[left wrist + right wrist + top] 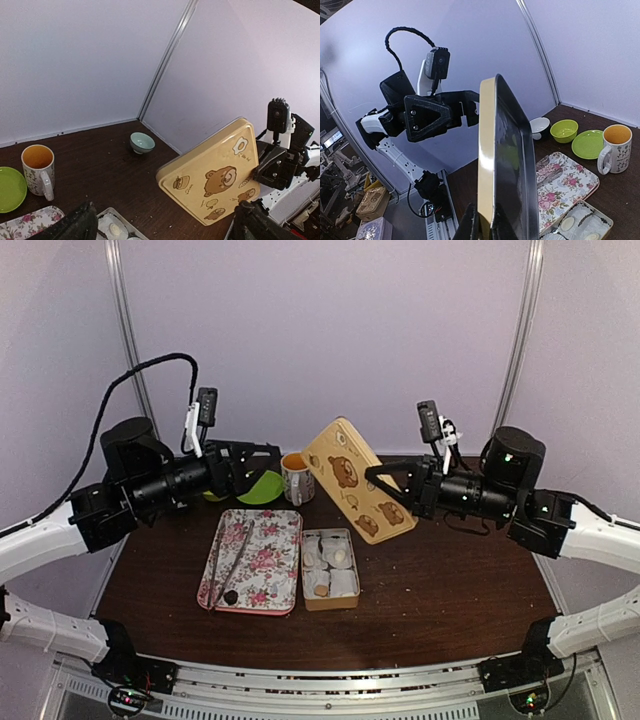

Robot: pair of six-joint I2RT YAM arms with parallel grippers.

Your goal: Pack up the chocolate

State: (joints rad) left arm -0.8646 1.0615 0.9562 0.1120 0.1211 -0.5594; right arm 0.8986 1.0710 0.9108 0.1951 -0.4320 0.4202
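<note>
**Top view.** The chocolate (231, 596) lies on the floral tray (268, 562), at its near-left corner. It is apart from the tin (330, 600) of white cakes (330, 558) just right of the tray. The left end effector (270, 462) hangs above the desk (450, 590) behind the tray, over a green plate (263, 488). The right end effector (372, 475) is clamped on the right edge of the bear-printed lid (352, 478). It holds the lid tilted in the air behind the tin. A mug (297, 478) stands between the plate and the lid.

**Left wrist view.** The left end effector (167, 222) has its fingers (80, 225) wide apart, with nothing between them. Ahead of it are the mug (38, 169), the green plate (10, 189), a teal bowl (142, 142) near the far corner, and the lid (212, 172). The lid is gripped by the right end effector (265, 167). The chocolate is outside this view.

**Right wrist view.** The right end effector (487, 227) pinches the lid (495, 150), which is seen edge-on and upright. To the right of the lid are the tray (562, 182), the tin (592, 212), the mug (616, 148), the plate (592, 144) and a green bowl (564, 131). The chocolate cannot be made out here.
</note>
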